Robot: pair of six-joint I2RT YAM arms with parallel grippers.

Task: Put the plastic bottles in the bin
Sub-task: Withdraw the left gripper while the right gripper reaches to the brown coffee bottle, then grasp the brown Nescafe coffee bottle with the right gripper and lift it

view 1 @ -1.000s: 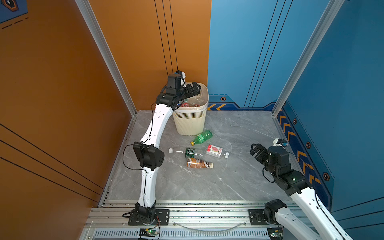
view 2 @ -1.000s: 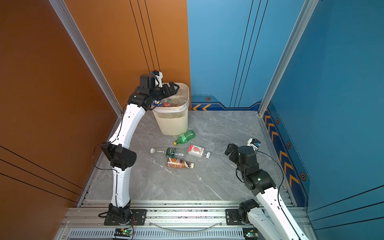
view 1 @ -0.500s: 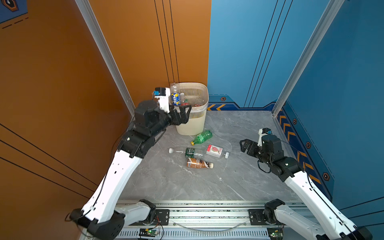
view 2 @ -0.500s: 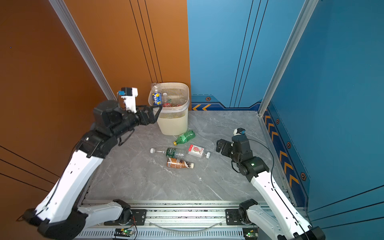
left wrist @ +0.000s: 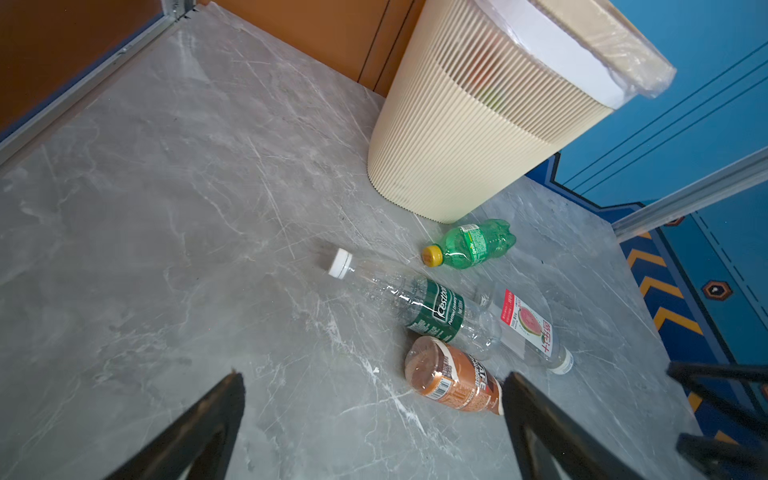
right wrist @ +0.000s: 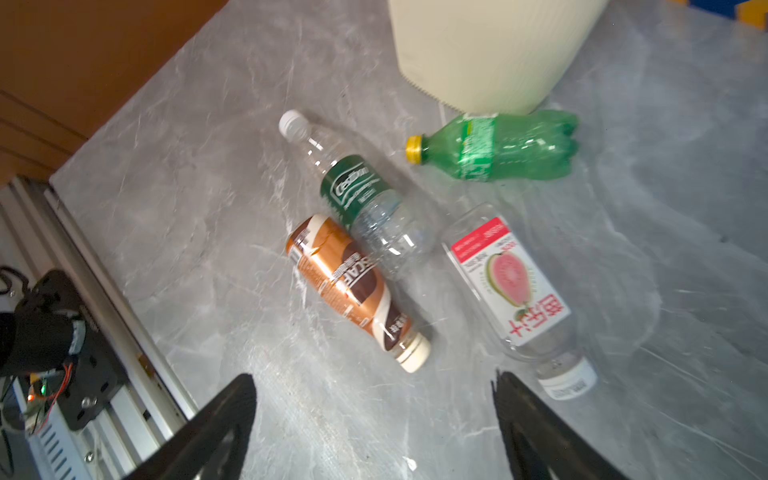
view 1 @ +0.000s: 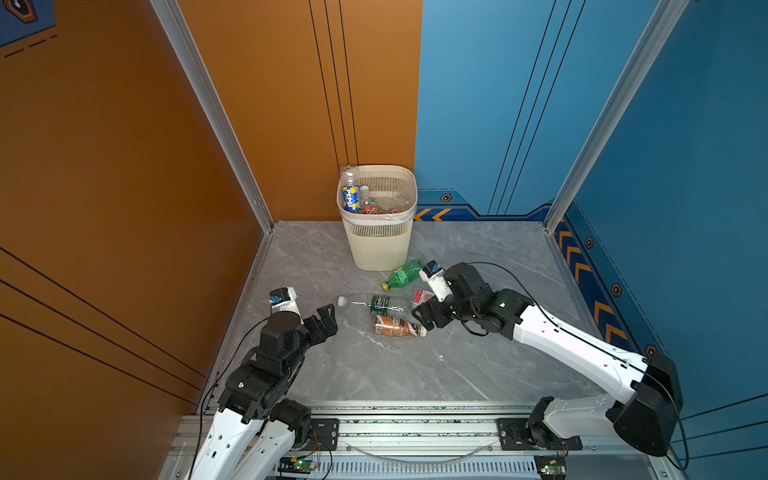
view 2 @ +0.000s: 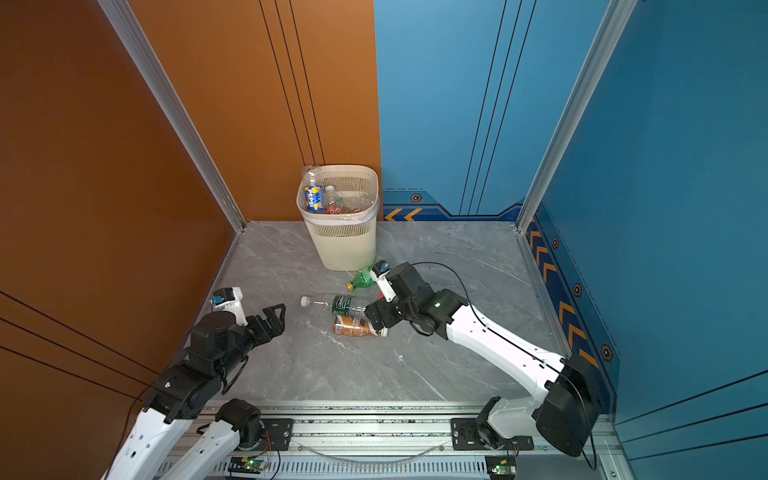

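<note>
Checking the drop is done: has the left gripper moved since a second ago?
Yes. The left gripper was over the bin; now it sits low, nearer the front rail.

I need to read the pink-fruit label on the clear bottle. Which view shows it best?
Right wrist view: the fruit-label bottle lies whole and close, label up. The left wrist view shows it smaller, slanted. In both top views the right arm hides most of it.
</note>
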